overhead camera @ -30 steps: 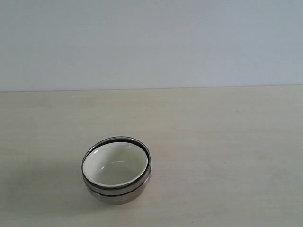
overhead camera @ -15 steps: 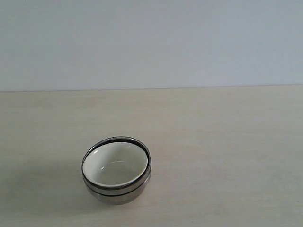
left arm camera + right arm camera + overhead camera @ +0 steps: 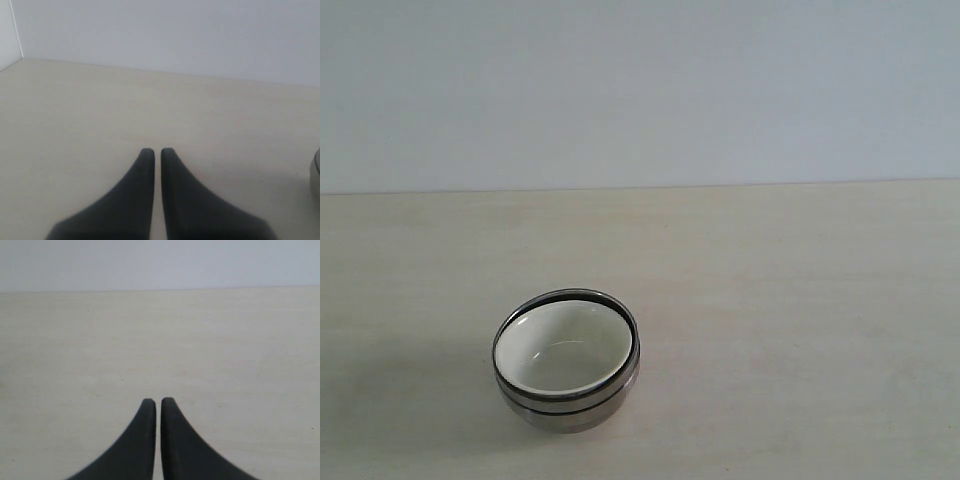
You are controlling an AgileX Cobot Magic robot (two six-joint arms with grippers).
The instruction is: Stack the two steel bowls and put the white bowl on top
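Observation:
The two steel bowls (image 3: 570, 405) sit nested on the table at the lower left of the exterior view, their shiny rims one above the other. Inside them rests the white bowl (image 3: 560, 350), its cream inside facing up. Neither arm shows in the exterior view. My left gripper (image 3: 157, 152) is shut with nothing between its fingers, over bare table; a sliver of a steel bowl's side (image 3: 316, 172) shows at that view's edge. Over bare table too, my right gripper (image 3: 158, 402) is shut and holds nothing.
The pale wooden table (image 3: 800, 300) runs back to a plain light wall (image 3: 640, 90). A wall corner (image 3: 15, 30) shows in the left wrist view.

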